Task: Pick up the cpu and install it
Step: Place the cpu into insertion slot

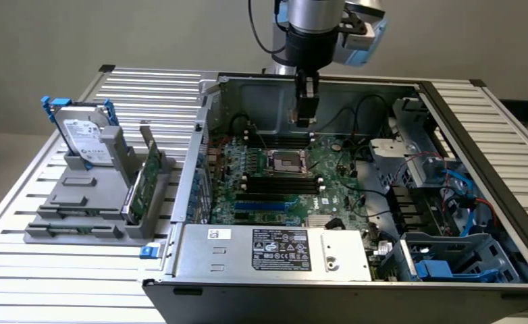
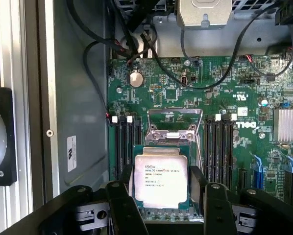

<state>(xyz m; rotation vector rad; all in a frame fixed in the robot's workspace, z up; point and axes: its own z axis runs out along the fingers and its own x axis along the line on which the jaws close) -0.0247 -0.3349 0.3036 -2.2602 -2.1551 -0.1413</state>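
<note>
Plainly, with the gripper [image 1: 304,120] at the exterior view's upper centre clamped on the cpu [image 2: 161,180] by its edges, above the open socket [image 1: 287,160] mid-frame, any tilt or offset could bend the pins or leave the chip unseated.

The open metal computer case [image 1: 188,182] stands on the slatted aluminium surface [image 1: 48,270]; the grey plastic rack [image 1: 75,202] is beside it, at the exterior view's left. Inside the case, the end effector [image 1: 306,116] holds the flat silvery square cpu [image 2: 161,180] above the green motherboard [image 1: 336,182].
</note>
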